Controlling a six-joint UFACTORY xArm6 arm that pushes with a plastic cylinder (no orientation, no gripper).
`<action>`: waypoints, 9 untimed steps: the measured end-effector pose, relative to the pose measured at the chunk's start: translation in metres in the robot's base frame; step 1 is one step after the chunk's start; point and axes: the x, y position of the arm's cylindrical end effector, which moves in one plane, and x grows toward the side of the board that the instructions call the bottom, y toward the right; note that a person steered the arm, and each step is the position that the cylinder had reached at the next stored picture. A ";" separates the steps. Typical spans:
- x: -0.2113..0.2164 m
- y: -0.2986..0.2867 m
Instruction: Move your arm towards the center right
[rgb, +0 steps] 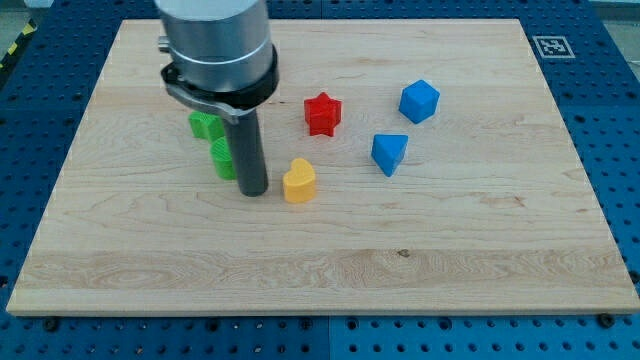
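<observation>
The task's thing is the arm itself: a straight dark metal rod under a grey cylindrical housing, ending in my tip (254, 191), which rests on the light wooden board (330, 265) left of the board's centre. The arm carries no hand, so nothing opens, closes or grips; the rod only pushes.

Handling, as a judgement: the rod is rigid and will not flex. Nothing needs to be taken hold of. The small plastic-looking blocks appear light and likely to slide readily on the smooth wood, so any contact along the way would displace them.

Nearest objects:
- The yellow heart-shaped block (299, 181) lies just beside the tip, on the view's right. It stands directly in a straight path toward the centre right.
- The green block (223, 158) sits just beside the rod on the view's left; its shape is partly hidden.
- A second green block (206, 125) lies behind it, toward the view's top, partly under the housing.

Further out:
- The red star-shaped block (322, 113) lies toward the view's top right of the tip.
- The blue wedge-like block (388, 153) lies well to the right, close to the line of travel.
- The blue cube (419, 101) lies above it.

Judgement: a route passing below the yellow and blue wedge-like blocks, through the bare wood, looks clear
</observation>
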 end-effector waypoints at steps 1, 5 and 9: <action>0.000 0.024; 0.019 0.038; 0.041 0.036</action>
